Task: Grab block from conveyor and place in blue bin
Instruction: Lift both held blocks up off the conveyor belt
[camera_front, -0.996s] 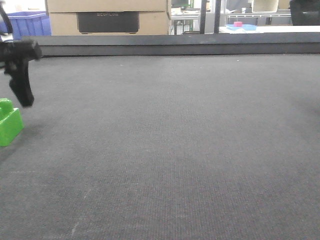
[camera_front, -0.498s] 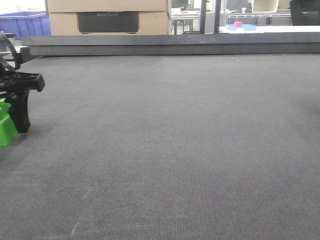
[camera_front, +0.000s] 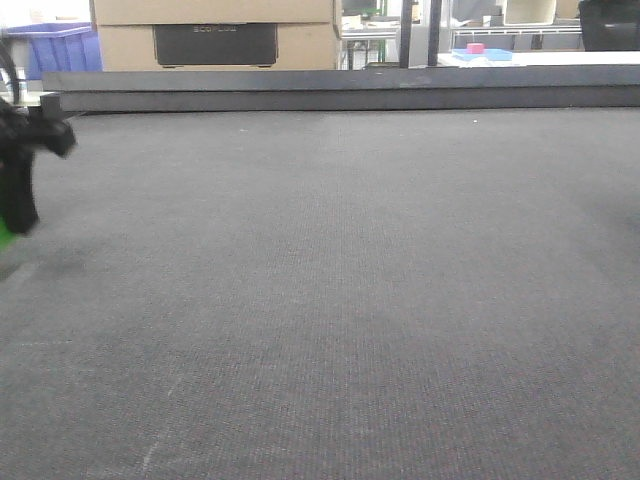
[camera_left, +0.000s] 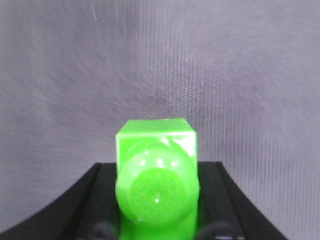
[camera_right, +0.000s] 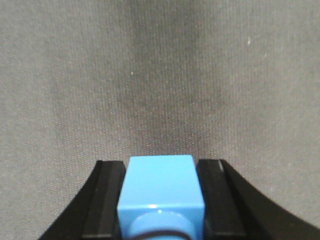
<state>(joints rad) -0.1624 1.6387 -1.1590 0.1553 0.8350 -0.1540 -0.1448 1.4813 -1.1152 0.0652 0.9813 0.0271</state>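
In the left wrist view the bright green block (camera_left: 156, 175) sits between the black jaws of my left gripper (camera_left: 156, 212), stud end toward the camera, with the blurred grey conveyor (camera_left: 160, 60) beyond it. My left gripper (camera_front: 10, 222) is at the far left edge of the front view, over the conveyor (camera_front: 340, 280). Only a green sliver of the block (camera_front: 4, 236) shows under it. My right gripper (camera_right: 161, 210) is shut on a light blue brick (camera_right: 161, 190); this gripper is outside the front view. The blue bin (camera_front: 62, 48) stands behind the belt at the far left.
A dark raised rail (camera_front: 340, 90) runs along the belt's far edge. Behind it stands a cardboard box (camera_front: 215, 30). A tiny pink object (camera_front: 476, 47) lies on a blue tray at the back right.
The left gripper came down around the green block, then rose and shifted left. The block went with it and is nearly out of the front view.
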